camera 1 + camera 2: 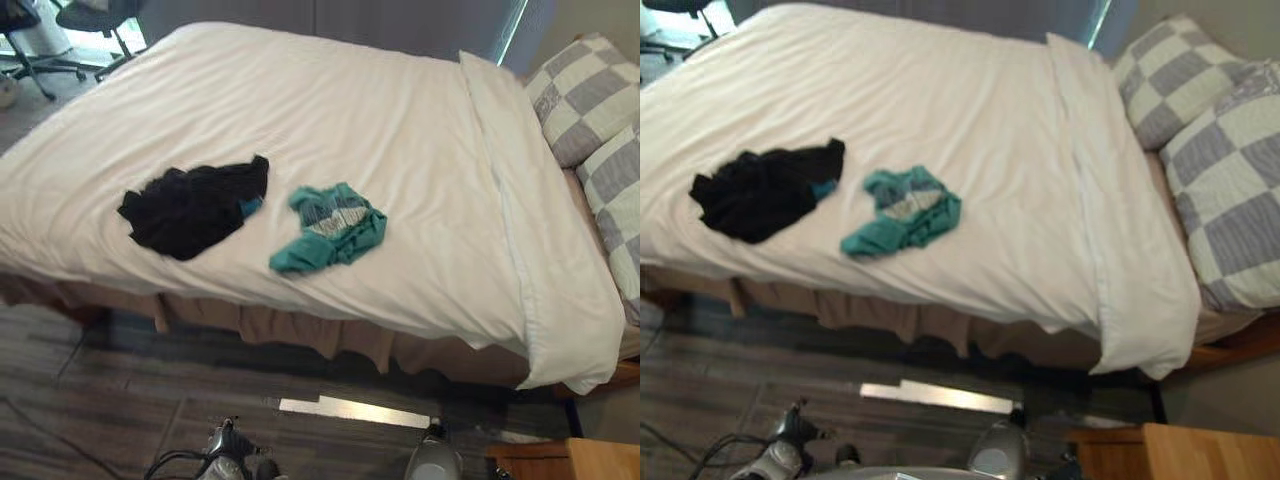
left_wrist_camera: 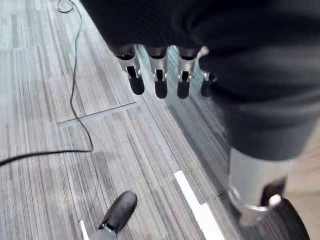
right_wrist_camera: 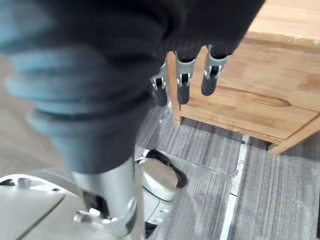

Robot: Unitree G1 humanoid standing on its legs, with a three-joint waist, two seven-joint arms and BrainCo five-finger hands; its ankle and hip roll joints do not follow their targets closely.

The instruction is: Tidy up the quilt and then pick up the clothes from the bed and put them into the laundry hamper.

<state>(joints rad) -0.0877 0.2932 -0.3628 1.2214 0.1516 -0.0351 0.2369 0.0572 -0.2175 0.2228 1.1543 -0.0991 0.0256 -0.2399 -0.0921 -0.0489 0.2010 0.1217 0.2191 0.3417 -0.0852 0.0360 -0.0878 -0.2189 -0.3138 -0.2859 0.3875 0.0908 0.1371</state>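
Observation:
A white quilt [image 1: 330, 130] lies spread flat over the bed. On its near side rest a crumpled black garment [image 1: 195, 208] and, just to its right, a teal garment [image 1: 330, 232]. My left hand [image 2: 160, 75] hangs low over the grey floor, fingers straight and holding nothing. My right hand [image 3: 185, 75] hangs beside a wooden nightstand [image 3: 260, 100], its fingers also straight and empty. Both hands are well short of the bed.
Grey-and-white checked pillows [image 1: 590, 110] lie at the bed's right end. The wooden nightstand [image 1: 570, 460] stands at the lower right. Office chairs [image 1: 60, 30] stand beyond the far left corner. A metal strip [image 1: 355, 410] lies in the floor before the bed.

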